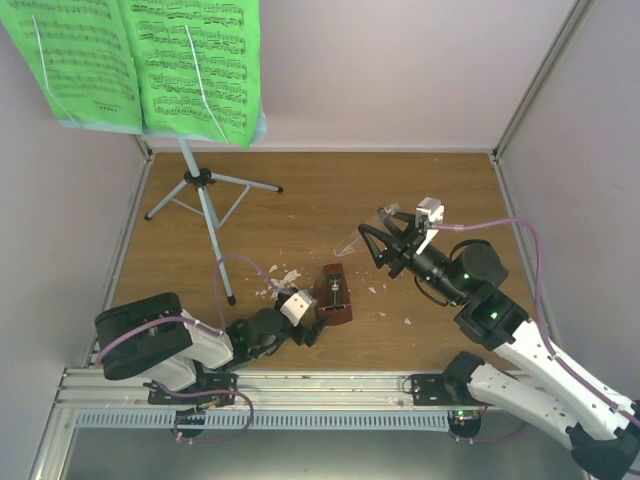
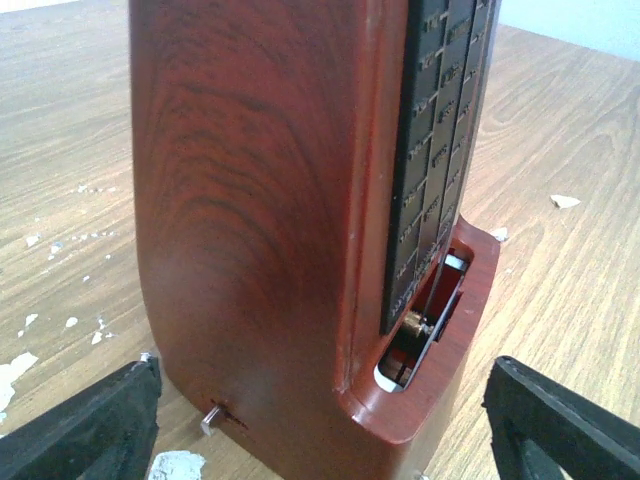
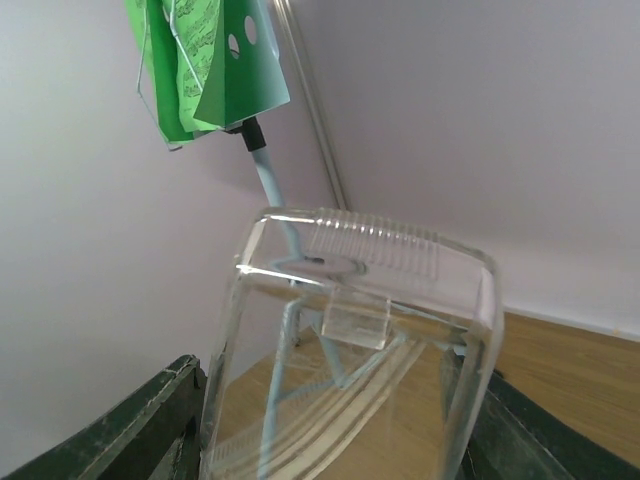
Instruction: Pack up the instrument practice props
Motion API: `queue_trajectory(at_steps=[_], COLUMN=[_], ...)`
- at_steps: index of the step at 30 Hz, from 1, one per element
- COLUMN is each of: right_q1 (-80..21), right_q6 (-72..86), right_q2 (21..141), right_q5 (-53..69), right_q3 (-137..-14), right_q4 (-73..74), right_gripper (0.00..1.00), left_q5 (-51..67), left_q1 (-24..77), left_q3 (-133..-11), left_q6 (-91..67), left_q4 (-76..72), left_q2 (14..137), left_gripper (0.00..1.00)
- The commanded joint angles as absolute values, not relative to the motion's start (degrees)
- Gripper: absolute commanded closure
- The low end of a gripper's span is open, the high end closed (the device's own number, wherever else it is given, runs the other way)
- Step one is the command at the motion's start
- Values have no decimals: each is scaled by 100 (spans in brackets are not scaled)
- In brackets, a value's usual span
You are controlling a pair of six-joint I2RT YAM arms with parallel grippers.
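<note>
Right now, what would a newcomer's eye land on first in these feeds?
The bright green sheet music on the music stand in the far-left corner stands out most. Next comes the reddish-brown metronome, front and centre, flanked by the open left claw. Then the clear cover gripped in the right claw, right of centre.

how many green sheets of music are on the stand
2. The left sheet and the right sheet sit side by side on the stand, at the top left of the overhead view. More could be hidden behind them.
</note>
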State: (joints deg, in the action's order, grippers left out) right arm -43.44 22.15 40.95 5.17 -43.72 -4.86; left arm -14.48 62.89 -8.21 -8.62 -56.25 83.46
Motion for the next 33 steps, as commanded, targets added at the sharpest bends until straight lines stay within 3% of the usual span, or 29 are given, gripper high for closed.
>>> queue_trajectory(at_steps=[1, 11, 19, 33], right_q1=[-4370, -4368, -4368, -4368], right_q6=[2081, 2054, 2038, 1828], right_q2=[4096, 4175, 4131, 4087], right_q5=[417, 403, 325, 162], right_q3=[-4483, -4533, -4511, -4470], right_q4=[-551, -511, -449, -223], right_gripper=[54, 54, 54, 53], left_q5=[-1732, -1668, -2504, -2970], left_q1=[6417, 6460, 6460, 6445], left_q3=[-1042, -1187, -1518, -2368], left_q6=[-601, -533, -725, -1127], left_q4=[-6107, -6231, -6097, -6054], left_q2=[8566, 8981, 9381, 10149], left_gripper=[13, 15, 33, 37])
